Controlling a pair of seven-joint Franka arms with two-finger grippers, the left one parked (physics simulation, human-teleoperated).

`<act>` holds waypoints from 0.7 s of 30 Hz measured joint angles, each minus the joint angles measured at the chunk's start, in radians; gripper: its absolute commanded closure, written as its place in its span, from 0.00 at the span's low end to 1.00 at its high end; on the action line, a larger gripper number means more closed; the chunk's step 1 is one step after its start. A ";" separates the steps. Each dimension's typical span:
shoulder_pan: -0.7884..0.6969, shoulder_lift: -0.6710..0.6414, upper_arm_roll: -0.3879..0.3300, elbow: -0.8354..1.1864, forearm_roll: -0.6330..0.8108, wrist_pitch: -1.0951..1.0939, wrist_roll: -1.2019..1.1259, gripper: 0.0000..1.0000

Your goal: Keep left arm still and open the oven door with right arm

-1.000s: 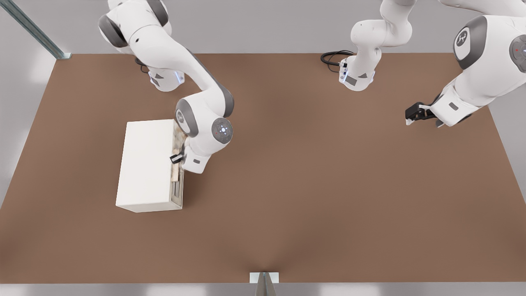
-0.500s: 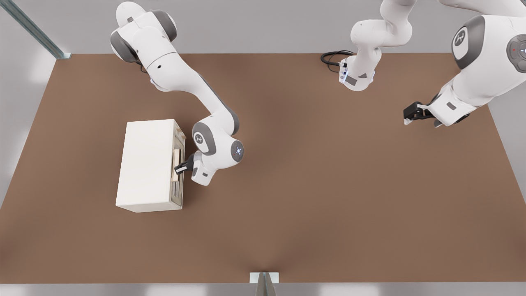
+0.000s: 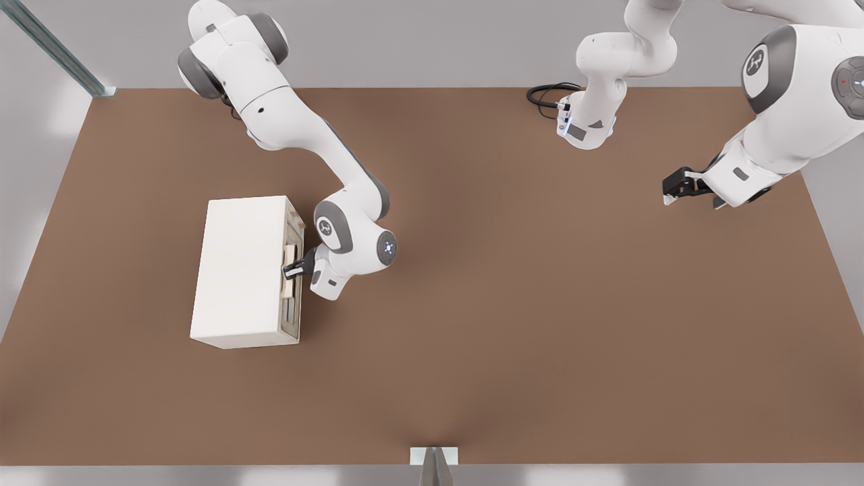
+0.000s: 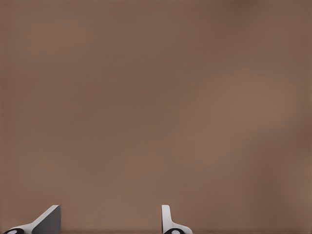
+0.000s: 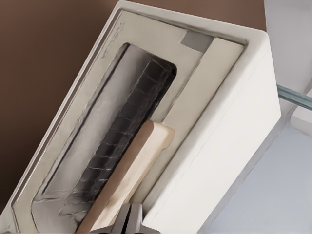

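The oven (image 3: 243,270) sits on the brown table (image 3: 540,304) toward the front view's left, its plain top facing up and the oven door (image 3: 293,277) on the side turned toward the table's middle. The door looks flush with the oven's body. The right arm (image 3: 317,148) reaches down from the far edge, and its gripper (image 3: 291,271) sits right at the pale bar handle (image 3: 289,270) that runs along the door.

In the wrist view the handle (image 5: 131,175) comes straight in toward the gripper (image 5: 127,222), with the dark window (image 5: 122,146) beside it. The fingers seem drawn together at the bar, but so little of them shows that I cannot tell whether they are clamped on it or merely resting against it.

That is the main risk, in my judgement: a shallow or glancing hold would slide off the smooth bar as soon as the arm pulls. A pull off the door's swing line could also drag the whole oven across the table instead of opening it.

There is bare table on the door's side for the panel to swing out. The arm's own wrist and elbow crowd that space closest to the door. The table's left edge lies behind the oven.
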 measured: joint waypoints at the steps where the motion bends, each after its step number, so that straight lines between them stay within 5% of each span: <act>1: 0.000 0.001 0.000 0.000 0.001 0.000 0.002 0.79; 16: 0.040 0.009 0.013 0.048 0.024 0.010 0.024 0.79; 21: -0.002 0.016 0.007 0.272 0.205 0.008 0.028 0.79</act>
